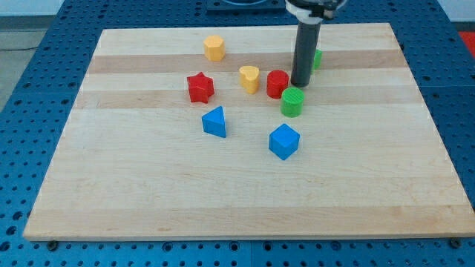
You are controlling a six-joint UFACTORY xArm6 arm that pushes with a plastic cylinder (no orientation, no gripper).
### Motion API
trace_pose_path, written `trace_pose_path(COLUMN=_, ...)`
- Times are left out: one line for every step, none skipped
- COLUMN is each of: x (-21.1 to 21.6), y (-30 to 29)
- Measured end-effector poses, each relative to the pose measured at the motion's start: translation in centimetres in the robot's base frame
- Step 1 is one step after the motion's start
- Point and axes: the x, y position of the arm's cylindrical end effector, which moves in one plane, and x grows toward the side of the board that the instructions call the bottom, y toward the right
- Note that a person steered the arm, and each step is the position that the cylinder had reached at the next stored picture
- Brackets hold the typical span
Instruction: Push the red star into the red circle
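A wooden desk (245, 200) is seen lying on a blue perforated surface (22, 89). No pincer is fitted to the arm, so no open or closed state can be told; the arm ends in a dark rod, and my tip (300, 84) is set down just beside the red circle (277, 84), on that block's right in the view, and just above the green circle (292, 101). The red star (200, 87) is found left of centre, well apart from the red circle, with the yellow heart-shaped block (250, 78) lying between the two. A yellow hexagon (214, 48) is placed near the view's top. A blue triangle (214, 122) is seen below the red star, and a blue cube (283, 142) lies below the green circle. A further green block (317, 58) is partly hidden behind the rod, its shape not being made out
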Motion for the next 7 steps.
trace_pose_path(x=-2.7, y=-2.3)
trace_pose_path(x=-4.5, y=-8.7)
trace_pose_path(x=-5.2, y=-15.4)
trace_pose_path(x=-3.8, y=-21.1)
trace_pose_path(x=-0.2, y=-24.8)
trace_pose_path(x=1.3, y=-24.3)
trace_pose_path(x=1.6, y=-21.0)
